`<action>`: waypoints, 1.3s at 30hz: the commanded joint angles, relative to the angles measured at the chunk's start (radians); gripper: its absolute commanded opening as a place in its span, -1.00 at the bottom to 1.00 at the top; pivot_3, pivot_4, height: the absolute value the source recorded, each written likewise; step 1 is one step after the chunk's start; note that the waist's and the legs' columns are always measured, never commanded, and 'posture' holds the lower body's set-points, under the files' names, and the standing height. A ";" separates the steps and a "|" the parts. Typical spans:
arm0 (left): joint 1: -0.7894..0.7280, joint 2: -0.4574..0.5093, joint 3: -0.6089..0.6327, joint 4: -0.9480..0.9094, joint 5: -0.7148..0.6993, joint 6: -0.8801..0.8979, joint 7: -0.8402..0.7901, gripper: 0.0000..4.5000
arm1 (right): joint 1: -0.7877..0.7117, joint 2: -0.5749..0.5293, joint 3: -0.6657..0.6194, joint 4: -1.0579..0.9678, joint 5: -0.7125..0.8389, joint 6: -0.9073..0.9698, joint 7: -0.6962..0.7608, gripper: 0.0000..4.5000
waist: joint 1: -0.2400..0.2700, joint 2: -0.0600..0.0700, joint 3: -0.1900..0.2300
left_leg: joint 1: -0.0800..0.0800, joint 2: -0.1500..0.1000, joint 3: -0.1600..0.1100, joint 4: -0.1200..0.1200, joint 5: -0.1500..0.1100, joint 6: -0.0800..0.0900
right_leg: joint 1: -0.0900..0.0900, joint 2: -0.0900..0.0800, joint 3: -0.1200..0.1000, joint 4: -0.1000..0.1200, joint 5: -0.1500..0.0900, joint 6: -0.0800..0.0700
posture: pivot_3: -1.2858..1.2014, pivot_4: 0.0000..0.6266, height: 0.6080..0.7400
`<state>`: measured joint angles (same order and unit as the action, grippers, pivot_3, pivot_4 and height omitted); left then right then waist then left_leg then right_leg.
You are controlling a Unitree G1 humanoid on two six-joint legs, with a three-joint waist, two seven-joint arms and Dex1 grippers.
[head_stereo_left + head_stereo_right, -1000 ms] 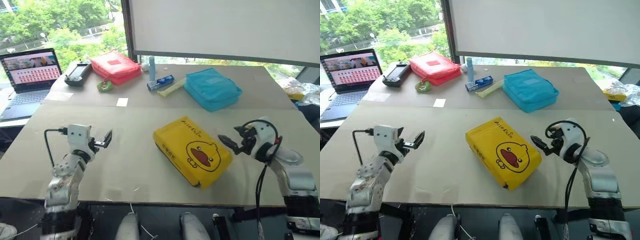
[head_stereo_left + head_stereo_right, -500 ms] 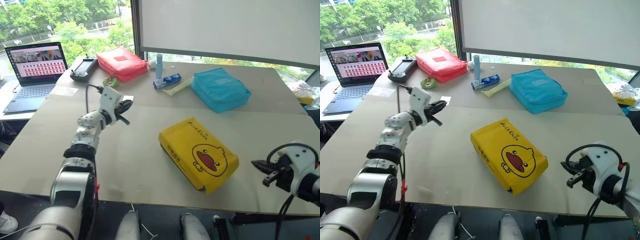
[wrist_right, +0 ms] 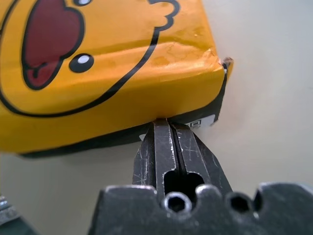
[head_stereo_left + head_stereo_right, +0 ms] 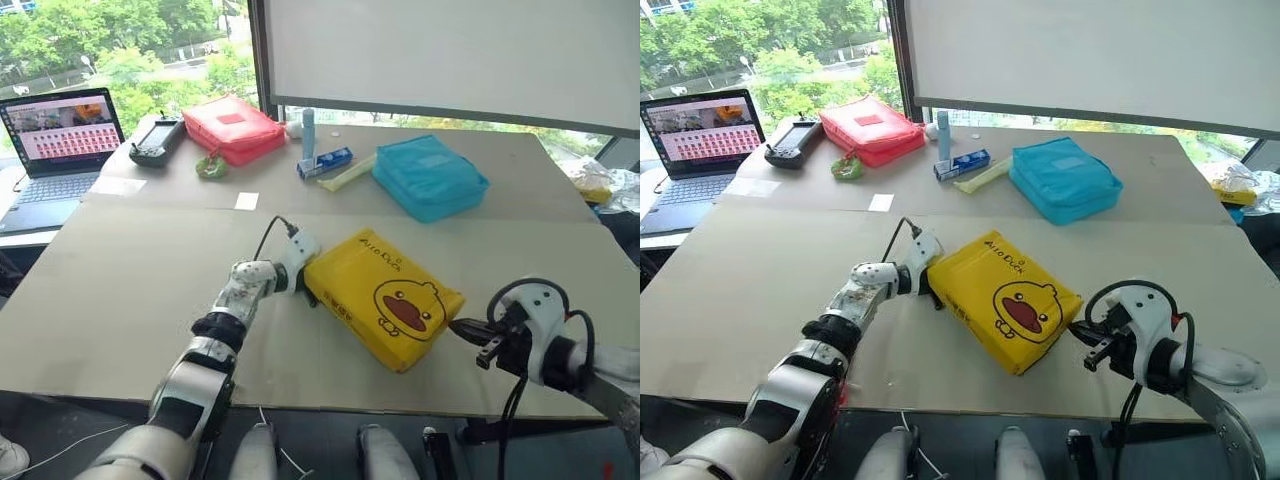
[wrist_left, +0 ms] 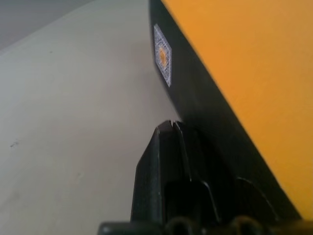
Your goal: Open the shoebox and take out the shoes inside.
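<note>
We see the shoebox [image 4: 385, 297], a flat rectangular cardboard box with a glossy yellow lid, a cartoon duck face and printed lettering, over a black lower band. It lies closed and skewed on the matte grey bench [image 4: 120, 290], between the two pincers. The lid's corner nearest the right pincer [image 3: 168, 128] is creased and slightly torn, and a small white label sits on the black band there. A small square sticker marks the black side beside the left pincer [image 5: 168, 128].

Whatever the box holds is hidden under the lid.

The left pincer has its black fingers pressed together, tips right at the box's black side, pinching nothing; we cannot tell whether they touch it. The left arm stretches low across the bench, angled toward the box's far short end. The right pincer is likewise pressed together and empty, its scuffed tips pointing at the seam under the lid's edge at the duck end, its wrist bent inward.

Well beyond both pincers lie a blue fabric pouch [image 4: 428, 177] and a red fabric pouch [image 4: 232, 129], both soft and zippered.
</note>
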<state>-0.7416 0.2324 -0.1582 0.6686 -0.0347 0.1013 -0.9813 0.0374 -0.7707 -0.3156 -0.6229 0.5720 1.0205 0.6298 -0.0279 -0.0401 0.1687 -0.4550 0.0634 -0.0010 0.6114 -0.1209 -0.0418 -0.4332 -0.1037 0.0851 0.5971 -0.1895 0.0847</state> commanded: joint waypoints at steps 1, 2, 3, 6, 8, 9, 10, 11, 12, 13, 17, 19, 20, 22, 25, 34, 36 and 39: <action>0.151 0.092 -0.093 -0.287 -0.031 0.197 -0.152 -0.98 | -0.147 -0.021 0.121 0.130 -0.081 -0.153 0.041 -1.00 | -0.015 0.001 0.000 | 0.001 0.001 0.000 -0.001 0.000 0.000 | 0.000 0.001 0.000 0.000 0.000 0.000 | 0.03 -0.52 0.83; 0.179 0.120 -0.102 -0.336 -0.033 0.233 -0.164 -0.98 | -0.172 -0.028 0.144 0.160 -0.099 -0.175 0.052 -1.00 | -0.019 0.001 -0.001 | 0.002 0.001 0.000 -0.001 0.000 0.000 | 0.001 0.001 0.000 0.000 0.000 0.000 | 0.03 -0.52 0.83; 0.222 0.166 -0.109 -0.407 -0.040 0.278 -0.184 -0.98 | -0.210 -0.027 0.180 0.199 -0.117 -0.204 0.074 -1.00 | -0.017 0.002 -0.001 | 0.004 0.001 0.000 -0.001 0.000 0.000 | 0.002 0.002 0.000 0.000 0.000 0.000 | 0.03 -0.52 0.83; 0.341 0.266 -0.081 -0.639 -0.112 0.435 -0.196 -0.98 | -0.316 -0.014 0.295 0.328 -0.177 -0.296 0.147 -1.00 | -0.029 0.002 -0.001 | 0.012 0.004 0.000 -0.004 0.000 0.000 | 0.009 0.003 0.000 -0.001 -0.001 -0.002 | 0.03 -0.52 0.83; 0.392 0.300 -0.043 -0.749 -0.150 0.512 -0.156 -0.98 | -0.375 0.016 0.374 0.396 -0.216 -0.348 0.182 -1.00 | -0.033 0.002 -0.001 | 0.014 0.004 0.000 -0.005 0.000 0.000 | 0.010 0.004 0.000 -0.001 -0.001 -0.002 | 0.03 -0.52 0.83; 0.413 0.314 -0.023 -0.790 -0.161 0.539 -0.134 -0.98 | -0.399 0.035 0.407 0.415 -0.224 -0.359 0.199 -1.00 | -0.035 0.002 -0.001 | 0.014 0.004 0.000 -0.005 0.000 0.000 | 0.010 0.004 0.000 0.000 -0.002 -0.002 | 0.03 -0.52 0.83; 0.435 0.328 0.010 -0.829 -0.172 0.568 -0.105 -0.98 | -0.426 0.064 0.441 0.427 -0.227 -0.364 0.213 -1.00 | -0.038 0.002 -0.001 | 0.014 0.005 0.000 -0.005 0.000 0.000 | 0.010 0.004 0.000 0.000 -0.001 -0.002 | 0.03 -0.52 0.83; 0.450 0.338 0.036 -0.857 -0.178 0.590 -0.080 -0.98 | -0.446 0.088 0.464 0.435 -0.230 -0.368 0.223 -1.00 | -0.044 0.002 -0.001 | 0.014 0.005 0.000 -0.004 0.000 0.000 | 0.010 0.004 0.000 0.000 -0.001 -0.002 | 0.03 -0.52 0.83; 0.468 0.353 0.065 -0.885 -0.183 0.611 -0.056 -0.98 | -0.466 0.116 0.487 0.446 -0.233 -0.370 0.230 -1.00 | -0.047 0.002 -0.001 | 0.014 0.005 0.000 -0.004 0.000 0.000 | 0.009 0.005 0.000 0.000 -0.001 -0.003 | 0.03 -0.52 0.83; 0.485 0.367 0.092 -0.910 -0.189 0.627 -0.036 -0.98 | -0.484 0.141 0.507 0.457 -0.242 -0.375 0.237 -1.00 | -0.052 0.002 -0.001 | 0.014 0.005 0.000 -0.004 0.000 0.000 | 0.009 0.005 0.001 0.000 -0.001 -0.003 | 0.03 -0.52 0.83; 0.547 0.416 0.199 -0.981 -0.208 0.670 0.032 -0.98 | -0.537 0.213 0.571 0.510 -0.284 -0.408 0.260 -1.00 | -0.069 0.002 -0.001 | 0.016 0.007 -0.003 -0.005 -0.001 0.000 | 0.008 0.008 0.001 0.001 0.001 -0.006 | 0.03 -0.52 0.83; 0.593 0.450 0.260 -0.994 -0.211 0.663 0.050 -0.98 | -0.555 0.246 0.598 0.525 -0.295 -0.416 0.278 -1.00 | -0.075 0.002 -0.001 | 0.016 0.008 -0.003 -0.005 -0.001 0.000 | 0.007 0.010 0.001 0.002 0.002 -0.008 | 0.03 -0.52 0.83; 0.608 0.462 0.277 -0.997 -0.212 0.662 0.062 -0.98 | -0.558 0.253 0.606 0.530 -0.302 -0.422 0.288 -1.00 | -0.077 0.002 -0.001 | 0.016 0.008 -0.004 -0.006 -0.001 0.000 | 0.006 0.011 0.001 0.002 0.002 -0.009 | 0.03 -0.52 0.83; 0.627 0.476 0.293 -1.005 -0.215 0.659 0.080 -0.98 | -0.562 0.261 0.613 0.540 -0.313 -0.432 0.303 -1.00 | -0.076 0.002 -0.001 | 0.016 0.009 -0.005 -0.006 -0.001 0.000 | 0.005 0.011 0.000 0.003 0.003 -0.009 | 0.03 -0.52 0.83; 0.638 0.488 0.308 -0.997 -0.203 0.628 0.117 -0.98 | -0.570 0.268 0.616 0.561 -0.330 -0.446 0.310 -1.00 | -0.069 0.002 -0.001 | 0.016 0.009 -0.004 -0.006 -0.001 -0.001 | 0.004 0.010 0.000 0.004 0.003 -0.009 | 0.03 -0.52 0.83; 0.706 0.606 0.413 -0.950 -0.186 0.542 0.124 -0.98 | -0.545 0.072 0.510 0.635 -0.340 -0.483 0.414 -1.00 | -0.061 0.002 0.000 | 0.007 0.009 -0.003 -0.007 -0.001 -0.001 | -0.006 0.009 0.000 0.004 0.004 -0.011 | 0.03 -0.52 0.83; 0.705 0.641 0.447 -0.961 -0.217 0.554 0.095 -0.98 | -0.540 0.014 0.498 0.670 -0.337 -0.511 0.464 -1.00 | -0.049 0.002 0.001 | 0.007 0.009 -0.002 -0.007 -0.001 -0.001 | -0.007 0.009 0.000 0.004 0.004 -0.011 | 0.03 -0.52 0.83; 0.659 0.716 0.521 -0.978 -0.324 0.603 0.002 -0.75 | -0.531 -0.030 0.476 0.642 -0.253 -0.487 0.586 -1.00 | -0.040 0.001 0.001 | 0.005 0.009 -0.002 -0.007 -0.001 -0.001 | -0.009 0.009 0.000 0.004 0.003 -0.011 | 0.03 -0.52 0.83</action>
<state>-0.0354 0.8963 0.2861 -0.2641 -0.2846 0.6773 -0.9180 -0.4940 -0.7859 0.1856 0.0700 0.2468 0.5322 1.1256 -0.0684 -0.0391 0.1699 -0.4507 0.0722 -0.0033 0.6036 -0.1217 -0.0425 -0.4430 -0.0944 0.0850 0.6012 -0.1865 0.0735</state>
